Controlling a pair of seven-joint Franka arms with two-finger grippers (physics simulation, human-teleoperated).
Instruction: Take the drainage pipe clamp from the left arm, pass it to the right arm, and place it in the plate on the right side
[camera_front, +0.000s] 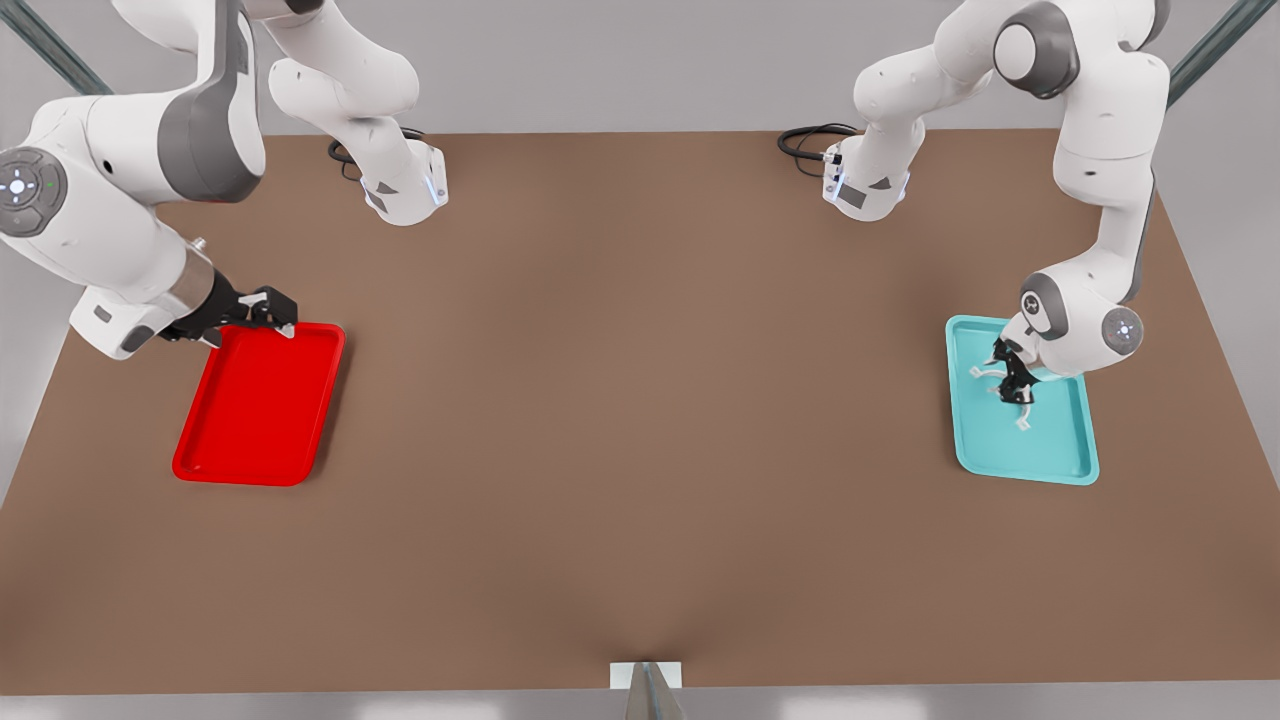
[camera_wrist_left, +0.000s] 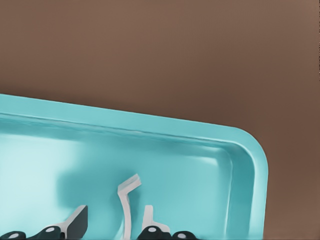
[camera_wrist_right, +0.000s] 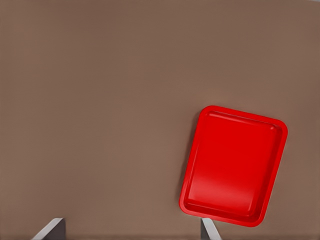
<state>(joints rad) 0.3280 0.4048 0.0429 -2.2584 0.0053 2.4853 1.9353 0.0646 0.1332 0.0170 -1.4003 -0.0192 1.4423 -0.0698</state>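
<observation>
Left tool (camera_front: 1012, 385) astride clamp (camera_front: 1000, 384) in teal tray (camera_front: 1050, 460); right tool (camera_front: 270, 312) open, empty, over red plate (camera_front: 255, 440).

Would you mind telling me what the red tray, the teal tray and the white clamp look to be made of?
The red tray looks like glossy moulded plastic or enamelled metal, with soft highlights on its floor. The teal tray has the same sheen and rounded rim. The white clamp, at the left hand, is thin, matte and strap-like, probably plastic.
</observation>
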